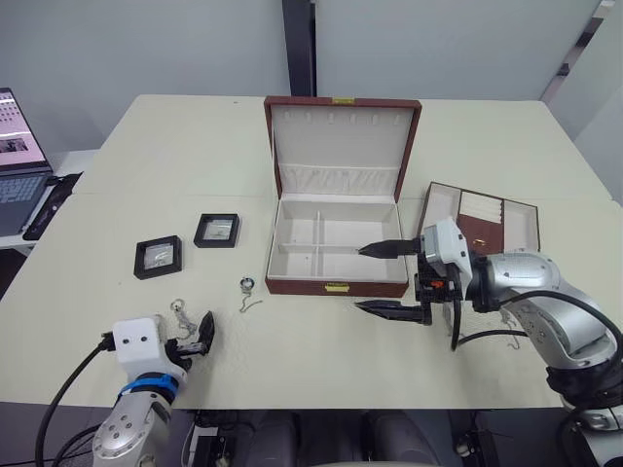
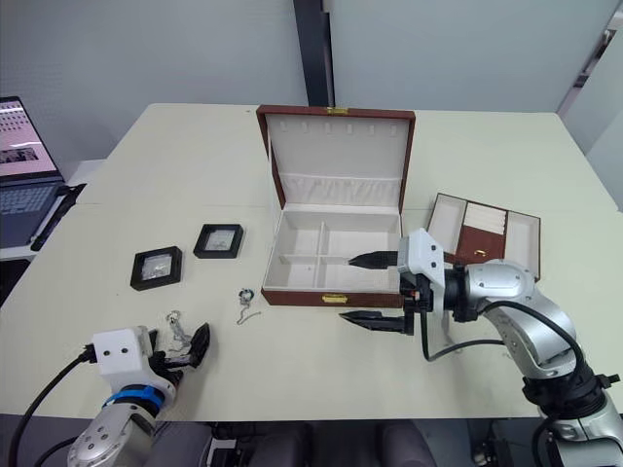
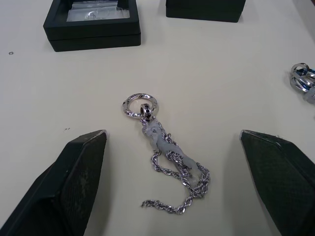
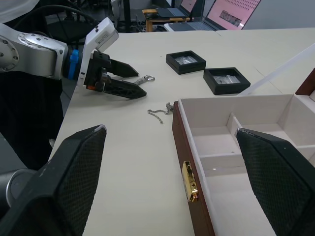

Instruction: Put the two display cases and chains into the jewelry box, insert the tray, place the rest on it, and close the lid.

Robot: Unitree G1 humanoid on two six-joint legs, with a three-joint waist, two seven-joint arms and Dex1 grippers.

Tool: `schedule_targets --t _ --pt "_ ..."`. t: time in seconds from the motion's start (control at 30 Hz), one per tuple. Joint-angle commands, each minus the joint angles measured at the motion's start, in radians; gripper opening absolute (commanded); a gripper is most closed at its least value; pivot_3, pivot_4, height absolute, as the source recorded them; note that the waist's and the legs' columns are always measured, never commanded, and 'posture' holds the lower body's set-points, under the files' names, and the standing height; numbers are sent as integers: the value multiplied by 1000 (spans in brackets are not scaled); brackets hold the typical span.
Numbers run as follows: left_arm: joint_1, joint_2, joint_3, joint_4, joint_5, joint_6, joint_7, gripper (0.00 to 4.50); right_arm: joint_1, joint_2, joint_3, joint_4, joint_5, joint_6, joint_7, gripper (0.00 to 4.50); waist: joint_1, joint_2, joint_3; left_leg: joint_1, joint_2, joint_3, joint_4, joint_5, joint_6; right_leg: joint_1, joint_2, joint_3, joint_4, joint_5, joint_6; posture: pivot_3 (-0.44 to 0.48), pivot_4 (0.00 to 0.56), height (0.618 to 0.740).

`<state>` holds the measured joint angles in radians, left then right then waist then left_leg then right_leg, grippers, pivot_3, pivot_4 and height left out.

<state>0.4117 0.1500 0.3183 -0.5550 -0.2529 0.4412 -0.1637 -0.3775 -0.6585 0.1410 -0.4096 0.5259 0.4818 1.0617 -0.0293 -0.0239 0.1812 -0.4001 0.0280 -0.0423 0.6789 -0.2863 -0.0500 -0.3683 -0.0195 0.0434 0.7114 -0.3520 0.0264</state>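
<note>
The jewelry box sat in the middle of the cream table, long side facing the robot, lid standing up. The left gripper was wide open around a shiny twisted chain. The right gripper was open by the box's front

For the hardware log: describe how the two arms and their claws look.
Both arms are silver-grey metal with rounded joints. Each ends in a white boxy wrist block carrying two black, pointed, textured fingers. The left claw has a blue band behind its block and a black cable trailing off. The right claw has small orange-red marks at its base and a looping black cable.
</note>
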Motion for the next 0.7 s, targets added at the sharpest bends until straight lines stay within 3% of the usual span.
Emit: schedule_targets --t 0.03,0.7 --pt "8 -3 -4 -4 30 -44 21 4500 17 -6 -1 -19 -11 -35 13 4450 0 0 0 0 0 0 0 0 0 0 0 0 0 0 0 0 150 740" --pt "-16 0 7 76 0 -53 25 4500 42 -1 -15 -28 -22 -35 6 4450 0 0 0 0 0 0 0 0 0 0 0 0 0 0 0 0 150 740"
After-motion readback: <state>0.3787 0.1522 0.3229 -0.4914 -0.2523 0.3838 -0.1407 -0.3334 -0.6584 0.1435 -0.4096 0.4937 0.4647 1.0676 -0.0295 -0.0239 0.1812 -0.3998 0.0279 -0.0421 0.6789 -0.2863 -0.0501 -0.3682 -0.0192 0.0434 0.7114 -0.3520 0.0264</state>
